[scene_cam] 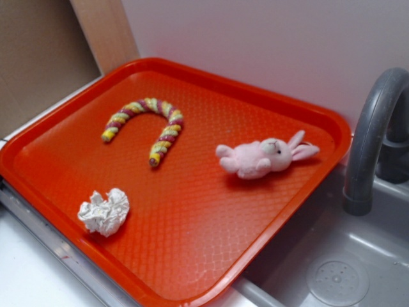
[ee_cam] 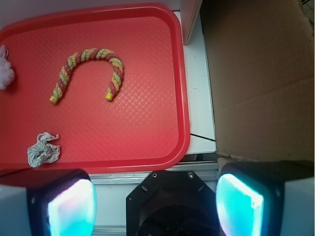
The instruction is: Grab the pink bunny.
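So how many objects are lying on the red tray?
3. The pink bunny lies near the faucet-side edge, the twisted rope toy toward the back, the crumpled paper ball near the front edge. Nothing looks hidden.

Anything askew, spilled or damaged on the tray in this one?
Nothing spilled or damaged. The pink bunny lies on its side near the orange tray's sink edge, apart from the rope toy and the crumpled paper ball.

You see an orange tray (scene_cam: pixel 211 83) carrying a curved twisted rope toy (scene_cam: pixel 144 125) and, well apart, a crumpled white paper ball (scene_cam: pixel 104 212). Beside the tray: a grey sink (scene_cam: pixel 332 268) with faucet (scene_cam: pixel 374 137).
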`<state>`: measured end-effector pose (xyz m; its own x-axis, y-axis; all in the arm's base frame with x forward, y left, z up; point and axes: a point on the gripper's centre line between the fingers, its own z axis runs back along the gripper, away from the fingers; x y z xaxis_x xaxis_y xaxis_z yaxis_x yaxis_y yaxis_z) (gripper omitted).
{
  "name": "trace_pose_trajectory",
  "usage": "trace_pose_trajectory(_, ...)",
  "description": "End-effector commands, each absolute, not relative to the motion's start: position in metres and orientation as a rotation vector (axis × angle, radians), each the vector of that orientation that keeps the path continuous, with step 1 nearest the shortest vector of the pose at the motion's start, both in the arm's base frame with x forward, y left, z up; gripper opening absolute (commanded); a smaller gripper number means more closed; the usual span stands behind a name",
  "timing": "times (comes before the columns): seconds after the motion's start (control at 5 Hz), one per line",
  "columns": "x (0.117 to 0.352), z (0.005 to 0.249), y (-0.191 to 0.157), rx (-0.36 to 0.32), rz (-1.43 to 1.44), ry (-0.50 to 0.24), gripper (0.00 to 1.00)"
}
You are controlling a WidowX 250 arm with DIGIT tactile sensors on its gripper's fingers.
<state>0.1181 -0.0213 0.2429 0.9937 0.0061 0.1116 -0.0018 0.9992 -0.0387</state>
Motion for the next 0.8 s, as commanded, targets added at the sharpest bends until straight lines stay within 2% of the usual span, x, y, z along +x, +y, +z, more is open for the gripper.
trace_pose_trajectory(0.0,0.118,0.243,-0.021,-0.039,0.004,-0.112,1.00)
trace_pose_trajectory(0.2,0.135,0.231,-0.052,-0.071,-0.104,-0.116,1.00)
trace_pose_trajectory(0.4,0.150,0.226,-0.095,-0.060,-0.199,-0.156,1.00)
trace_pose_trajectory(0.6,0.168,0.222,-0.142,-0.118,-0.263,-0.241,1.00)
